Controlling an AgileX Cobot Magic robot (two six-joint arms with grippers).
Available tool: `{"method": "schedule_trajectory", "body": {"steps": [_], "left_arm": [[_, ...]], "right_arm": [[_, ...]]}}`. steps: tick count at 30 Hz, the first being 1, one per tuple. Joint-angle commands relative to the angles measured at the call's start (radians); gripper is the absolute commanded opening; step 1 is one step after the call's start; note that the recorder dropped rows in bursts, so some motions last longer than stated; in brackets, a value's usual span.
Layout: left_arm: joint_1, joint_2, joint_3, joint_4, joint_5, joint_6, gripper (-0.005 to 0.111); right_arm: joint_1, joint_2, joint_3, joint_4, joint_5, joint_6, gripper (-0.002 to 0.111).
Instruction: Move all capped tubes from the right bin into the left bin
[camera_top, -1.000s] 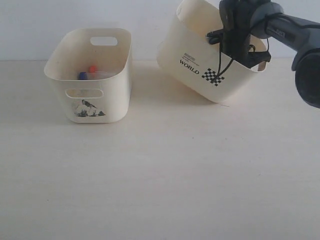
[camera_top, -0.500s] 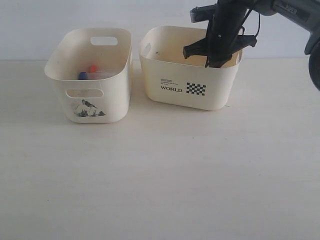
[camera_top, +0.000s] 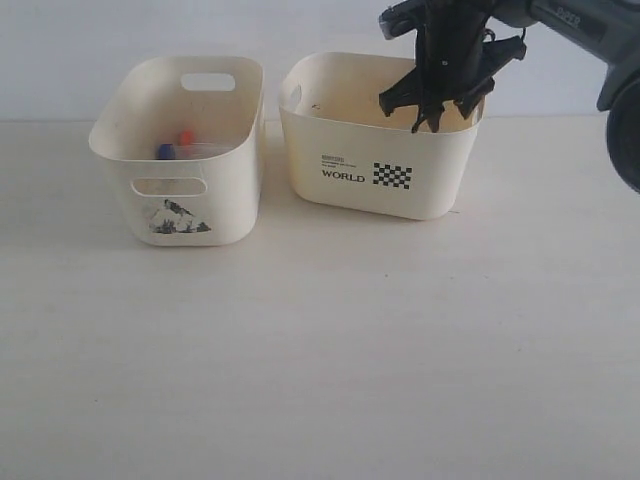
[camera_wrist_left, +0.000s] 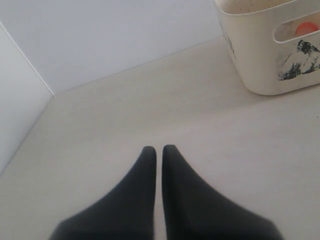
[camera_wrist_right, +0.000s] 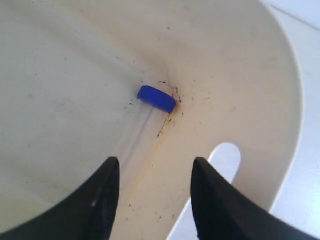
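The left bin (camera_top: 228, 195), with the mountain picture, holds two capped tubes, one with a blue cap (camera_top: 165, 151) and one with an orange-red cap (camera_top: 185, 137). The right bin (camera_top: 440, 190), marked WORLD, stands upright on the table. My right gripper (camera_top: 438, 116) hangs open just above its far right rim, holding nothing. Seen from the right wrist, a clear tube (camera_wrist_right: 136, 131) with a blue cap (camera_wrist_right: 157, 98) lies on the right bin's floor (camera_wrist_right: 60, 100), beyond my open right gripper (camera_wrist_right: 155, 167). My left gripper (camera_wrist_left: 159, 150) is shut and empty over bare table, away from the left bin (camera_wrist_left: 260, 65).
The two bins stand side by side near the back wall with a narrow gap between them. A handle slot (camera_wrist_right: 225, 156) opens in the right bin's wall near my right fingers. The orange-red cap (camera_wrist_left: 306, 28) shows through the left bin's slot.
The right bin, held tilted on its edge a second ago, came down upright on the table. My right gripper then opened, let go of its rim and rose slightly.
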Motion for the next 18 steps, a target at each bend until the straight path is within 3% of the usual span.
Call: {"method": "schedule_trajectory", "body": {"steps": [1, 6, 18], "left_arm": [[0.000, 0.000, -0.004, 0.001, -0.004, -0.010, 0.004], [0.000, 0.000, -0.004, 0.001, -0.004, -0.010, 0.004], [0.000, 0.000, -0.004, 0.001, -0.004, -0.010, 0.004]], "right_arm": [[0.002, -0.027, -0.006, 0.033, 0.002, 0.010, 0.045], [0.007, -0.028, -0.006, 0.169, 0.002, -0.001, 0.045], [0.048, -0.007, -0.006, 0.175, -0.067, -0.024, 0.045]]}}
